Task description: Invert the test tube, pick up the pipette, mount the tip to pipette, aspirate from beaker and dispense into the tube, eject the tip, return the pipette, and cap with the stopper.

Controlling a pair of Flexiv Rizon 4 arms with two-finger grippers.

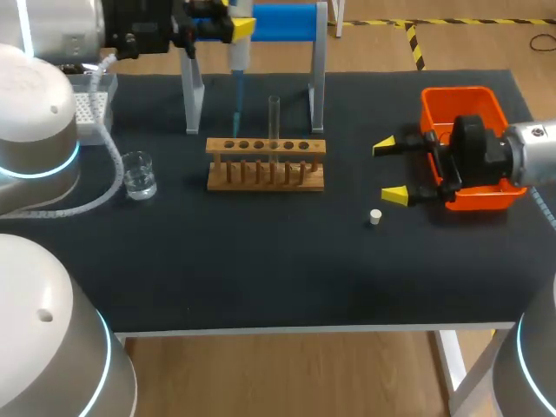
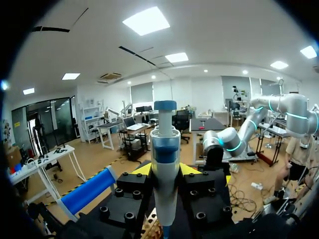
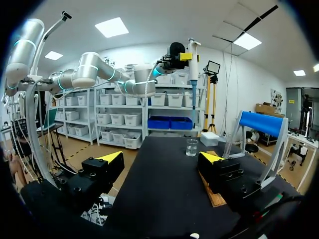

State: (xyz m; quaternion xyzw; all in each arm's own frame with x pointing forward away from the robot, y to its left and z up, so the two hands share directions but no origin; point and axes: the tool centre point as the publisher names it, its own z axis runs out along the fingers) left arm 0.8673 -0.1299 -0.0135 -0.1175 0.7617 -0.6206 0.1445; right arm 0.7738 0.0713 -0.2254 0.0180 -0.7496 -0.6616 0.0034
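Observation:
My left gripper (image 1: 233, 26) is high at the back of the table, shut on the white and blue pipette (image 1: 237, 61), which hangs upright with a blue tip (image 1: 235, 109) pointing down behind the rack's left part. From the left wrist the pipette (image 2: 165, 164) stands between the yellow fingertips (image 2: 142, 169). A clear test tube (image 1: 274, 126) stands upright in the wooden rack (image 1: 265, 165). A beaker (image 1: 139, 175) of water sits left of the rack. The white stopper (image 1: 375, 216) lies near my right gripper (image 1: 391, 171), which is open and holds nothing.
A blue pipette stand (image 1: 278, 22) on grey legs straddles the space behind the rack. A white tip box (image 1: 87, 106) sits at the back left. An orange bin (image 1: 465, 122) is under my right wrist. A hose (image 1: 109, 165) curls past the beaker.

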